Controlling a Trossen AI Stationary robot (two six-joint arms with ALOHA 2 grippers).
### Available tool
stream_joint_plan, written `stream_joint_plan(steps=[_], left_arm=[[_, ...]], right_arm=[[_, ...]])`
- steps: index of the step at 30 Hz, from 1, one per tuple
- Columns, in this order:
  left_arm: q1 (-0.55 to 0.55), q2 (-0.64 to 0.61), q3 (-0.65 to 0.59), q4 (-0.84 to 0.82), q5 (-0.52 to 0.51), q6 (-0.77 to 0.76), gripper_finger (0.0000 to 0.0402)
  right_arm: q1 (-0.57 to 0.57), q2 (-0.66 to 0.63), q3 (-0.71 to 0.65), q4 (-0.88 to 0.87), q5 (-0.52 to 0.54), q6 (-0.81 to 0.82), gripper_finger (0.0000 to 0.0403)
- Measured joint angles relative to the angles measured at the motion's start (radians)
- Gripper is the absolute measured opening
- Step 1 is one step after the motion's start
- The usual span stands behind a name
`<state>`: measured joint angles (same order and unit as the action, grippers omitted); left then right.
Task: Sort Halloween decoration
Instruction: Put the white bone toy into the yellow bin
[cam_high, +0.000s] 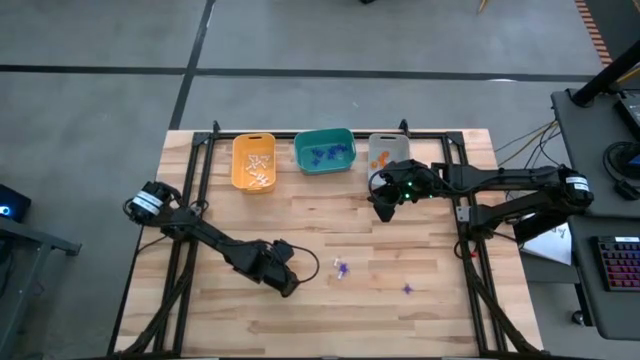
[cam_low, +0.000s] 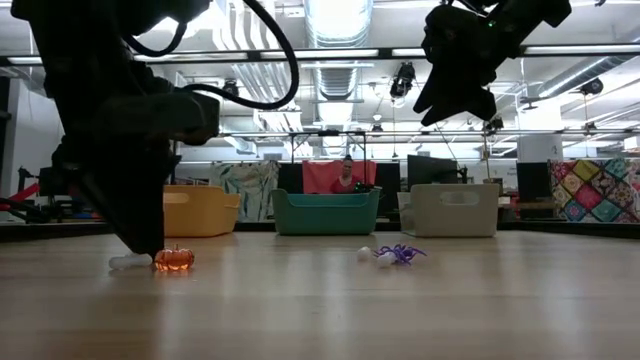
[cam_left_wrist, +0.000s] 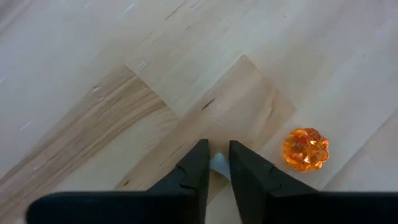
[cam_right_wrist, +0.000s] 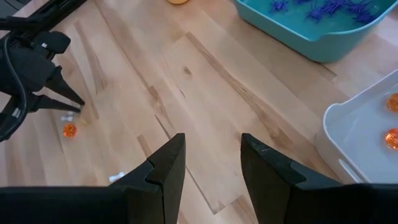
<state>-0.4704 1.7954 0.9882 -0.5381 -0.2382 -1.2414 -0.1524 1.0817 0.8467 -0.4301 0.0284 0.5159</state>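
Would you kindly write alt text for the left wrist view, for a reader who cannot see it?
The left gripper points down at the wooden table, its two dark jaws close together around a small white trinket. A faceted orange pumpkin trinket lies on the wood just beside the jaws, apart from them.

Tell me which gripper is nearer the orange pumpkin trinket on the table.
Left. The left gripper is down at the table right beside the orange pumpkin trinket, fingers around a small white piece. The right gripper hangs far off near the grey bin.
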Motion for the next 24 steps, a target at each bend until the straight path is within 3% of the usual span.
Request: stream_joint_plan(steps=[4, 24], left_arm=[[0.000, 0.000, 0.000, -0.005, 0.001, 0.024, 0.0007], [0.008, -0.102, -0.005, -0.091, -0.034, 0.226, 0.0000]], right_arm=[[0.000, 0.000, 0.000, 0.000, 0.000, 0.000, 0.0141], [0.000, 0.000, 0.000, 0.000, 0.025, 0.000, 0.0141]])
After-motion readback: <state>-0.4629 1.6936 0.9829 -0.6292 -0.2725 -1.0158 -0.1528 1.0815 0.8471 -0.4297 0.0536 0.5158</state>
